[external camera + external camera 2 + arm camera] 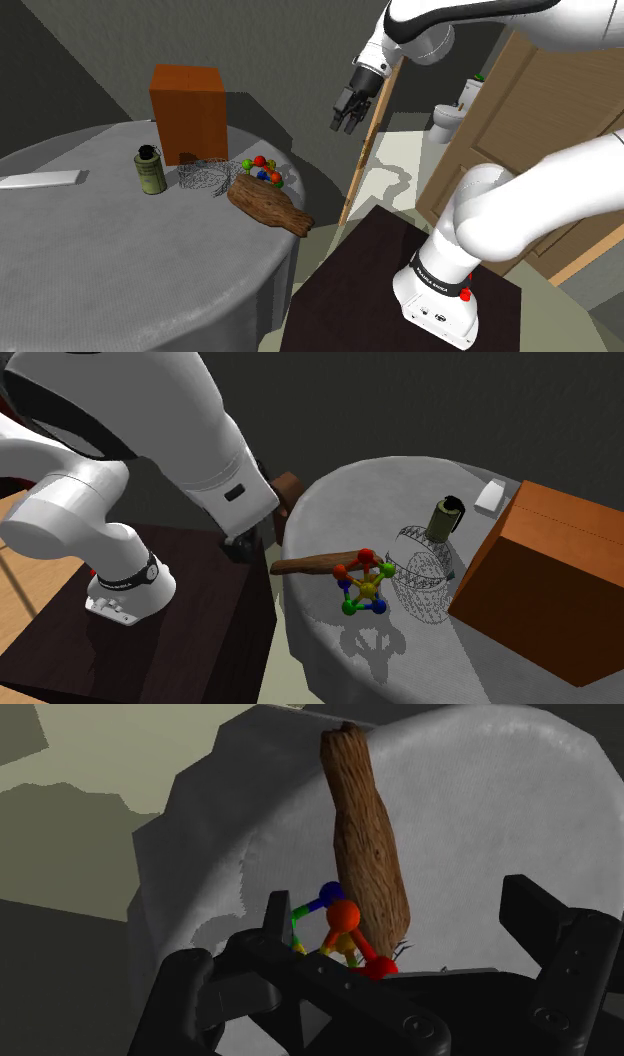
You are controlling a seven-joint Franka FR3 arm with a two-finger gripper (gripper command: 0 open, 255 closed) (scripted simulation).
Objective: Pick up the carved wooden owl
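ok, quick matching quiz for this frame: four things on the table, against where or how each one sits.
Things:
1. wooden carving
2. ball-and-stick toy
3. olive canister
4. orange-brown box

Place or state:
a. upright, at the shoulder view's left of the wire basket
b. lying flat, one end at the table edge
c. tallest, behind the basket
d. multicoloured balls, beside the carving

Pairs: 1-b, 2-d, 3-a, 4-c

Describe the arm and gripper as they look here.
The arm is made of thick, rounded white segments with dark joints. A black band with small white lettering rings its base, beside a red spot. The gripper is all black, with two blocky fingers.
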